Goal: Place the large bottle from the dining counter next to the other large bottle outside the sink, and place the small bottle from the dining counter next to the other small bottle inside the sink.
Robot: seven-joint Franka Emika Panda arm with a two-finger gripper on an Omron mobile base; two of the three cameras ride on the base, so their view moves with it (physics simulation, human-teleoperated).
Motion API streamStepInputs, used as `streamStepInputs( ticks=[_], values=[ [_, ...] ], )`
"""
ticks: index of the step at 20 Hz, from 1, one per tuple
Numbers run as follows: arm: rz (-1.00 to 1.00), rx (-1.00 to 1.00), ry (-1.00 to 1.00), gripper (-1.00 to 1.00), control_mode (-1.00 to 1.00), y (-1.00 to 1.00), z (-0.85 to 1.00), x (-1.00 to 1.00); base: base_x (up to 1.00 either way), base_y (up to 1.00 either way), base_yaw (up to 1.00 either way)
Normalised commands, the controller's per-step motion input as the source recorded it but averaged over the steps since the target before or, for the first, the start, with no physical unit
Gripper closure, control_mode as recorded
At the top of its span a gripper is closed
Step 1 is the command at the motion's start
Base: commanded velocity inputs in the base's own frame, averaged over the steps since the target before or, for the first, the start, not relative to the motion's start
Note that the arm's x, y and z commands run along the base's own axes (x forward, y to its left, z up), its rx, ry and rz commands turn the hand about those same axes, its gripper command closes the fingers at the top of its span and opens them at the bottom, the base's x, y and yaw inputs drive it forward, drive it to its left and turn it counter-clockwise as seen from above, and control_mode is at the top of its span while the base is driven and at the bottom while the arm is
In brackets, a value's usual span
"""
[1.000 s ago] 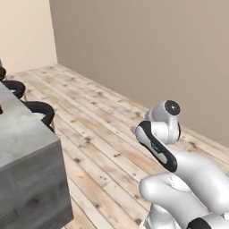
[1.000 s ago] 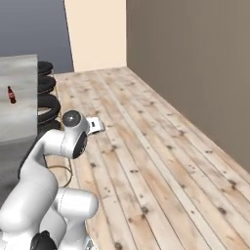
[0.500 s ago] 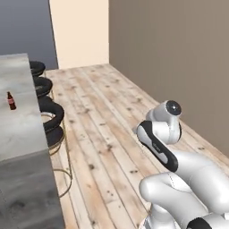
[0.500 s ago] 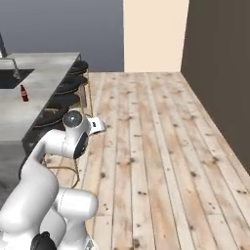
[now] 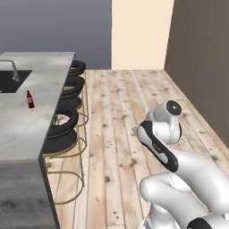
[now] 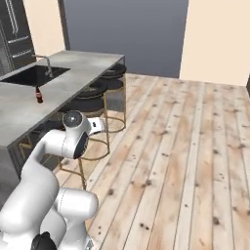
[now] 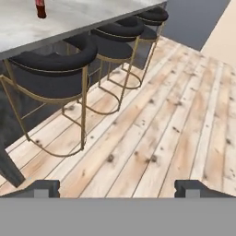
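Gripper [image 7: 118, 186] jaws spread, empty, lower frame. Small bottle [image 5: 30, 99] left on counter [image 5: 27, 129]; stools [image 7: 55, 64] between risked collision.

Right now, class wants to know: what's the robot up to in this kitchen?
Nothing is being handled. The tool is open and empty, pointing at the wooden floor beside the black bar stools. The small bottle, brown with a red label, stands alone on the dining counter, a little way from the sink and its faucet. The arm is folded close to the base, well away from the bottle, so no pick-up has begun.
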Motion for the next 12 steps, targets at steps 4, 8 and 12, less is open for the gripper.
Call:
streamStepInputs(
  ticks=[4, 8, 12],
  values=[
    [0.00, 0.00, 0.00, -1.00, 1.00, 0.00, 0.00, 0.00, 0.82, -0.83, 0.54],
    [0.00, 0.00, 0.00, -1.00, 1.00, 0.00, 0.00, 0.00, 0.85, -0.84, 0.53],
    [0.00, 0.00, 0.00, -1.00, 1.00, 0.00, 0.00, 0.00, 0.84, -0.82, 0.55]
  ],
)
